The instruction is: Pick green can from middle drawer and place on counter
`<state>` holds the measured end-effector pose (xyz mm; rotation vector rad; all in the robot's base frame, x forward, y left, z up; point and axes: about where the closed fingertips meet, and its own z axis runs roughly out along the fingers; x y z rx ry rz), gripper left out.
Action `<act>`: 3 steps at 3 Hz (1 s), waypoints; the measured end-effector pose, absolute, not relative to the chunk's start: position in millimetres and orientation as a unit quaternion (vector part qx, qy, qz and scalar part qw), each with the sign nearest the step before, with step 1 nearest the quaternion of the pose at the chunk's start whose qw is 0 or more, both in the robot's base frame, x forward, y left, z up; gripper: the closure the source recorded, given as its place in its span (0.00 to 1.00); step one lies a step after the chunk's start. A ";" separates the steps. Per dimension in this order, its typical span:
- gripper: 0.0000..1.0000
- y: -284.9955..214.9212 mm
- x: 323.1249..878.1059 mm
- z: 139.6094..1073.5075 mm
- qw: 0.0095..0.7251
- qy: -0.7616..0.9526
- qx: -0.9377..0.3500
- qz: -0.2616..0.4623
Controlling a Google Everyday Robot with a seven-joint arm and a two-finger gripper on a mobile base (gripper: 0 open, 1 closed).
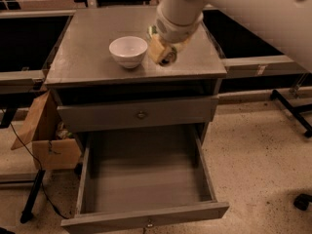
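Note:
My gripper (162,52) hangs from the big white arm (234,4) just above the counter (83,57), close to the right of a white bowl (128,51). A small greenish patch (152,31) shows at the gripper's upper left edge; I cannot tell whether it is the green can. No can shows anywhere else. The middle drawer (146,179) is pulled wide open below, and its grey floor is bare.
A shut drawer front with a round knob (141,115) sits above the open drawer. A cardboard box (46,140) and a cable hang at the cabinet's left. Grey side rails (253,62) run off both sides. A black stand leg (292,111) lies at the right.

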<state>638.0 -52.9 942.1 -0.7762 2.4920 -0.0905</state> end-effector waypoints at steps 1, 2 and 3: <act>1.00 -55.3 702.0 940.0 0.276 0.928 -0.249 -0.018; 1.00 -75.2 760.6 941.9 0.309 0.932 -0.186 -0.021; 1.00 -96.1 804.7 936.0 0.332 0.935 -0.120 -0.022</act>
